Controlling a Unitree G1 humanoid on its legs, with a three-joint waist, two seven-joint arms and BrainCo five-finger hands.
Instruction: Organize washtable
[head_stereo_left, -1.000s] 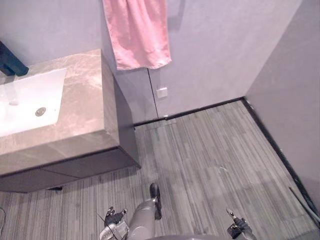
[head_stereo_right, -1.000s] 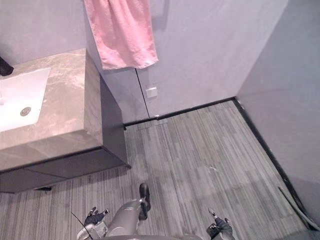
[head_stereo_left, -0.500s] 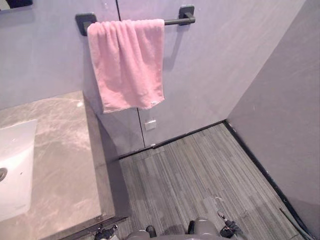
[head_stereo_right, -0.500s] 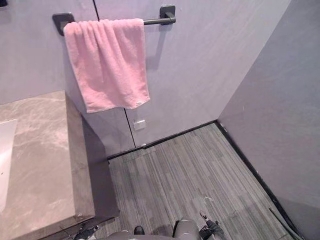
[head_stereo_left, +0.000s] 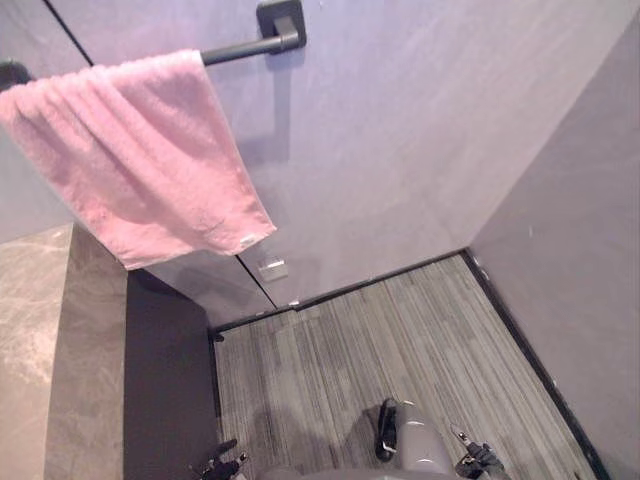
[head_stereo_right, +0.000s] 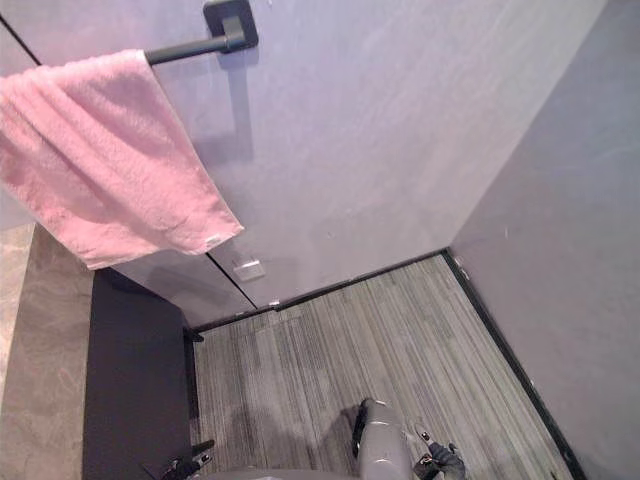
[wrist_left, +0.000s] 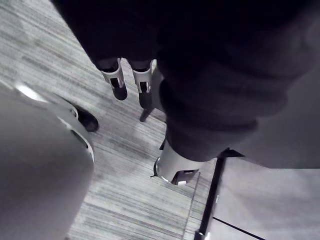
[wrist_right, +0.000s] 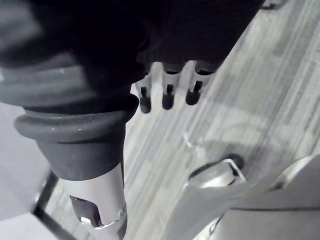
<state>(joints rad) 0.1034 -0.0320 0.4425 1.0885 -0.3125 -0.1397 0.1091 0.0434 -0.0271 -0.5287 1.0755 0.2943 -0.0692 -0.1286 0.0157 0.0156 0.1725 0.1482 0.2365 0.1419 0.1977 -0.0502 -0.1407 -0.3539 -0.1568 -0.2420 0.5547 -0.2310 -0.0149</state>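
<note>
While the left hand (head_stereo_left: 222, 466) and right hand (head_stereo_left: 480, 461) are hanging low with fingers relaxed and holding nothing, the robot seems to be approaching the towel (head_stereo_left: 130, 170), which is hanging over the rail (head_stereo_left: 245, 47) above the washtable (head_stereo_left: 40, 330) end. Next, an arm needs raising toward it. Compared with a second ago, the camera is looking higher, and the sink is leaving view.

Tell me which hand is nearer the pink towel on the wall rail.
Left. The left hand hangs low beside the dark vanity front, roughly beneath the towel; the right hand hangs low over the floor, farther toward the side wall. Neither touches it.
</note>
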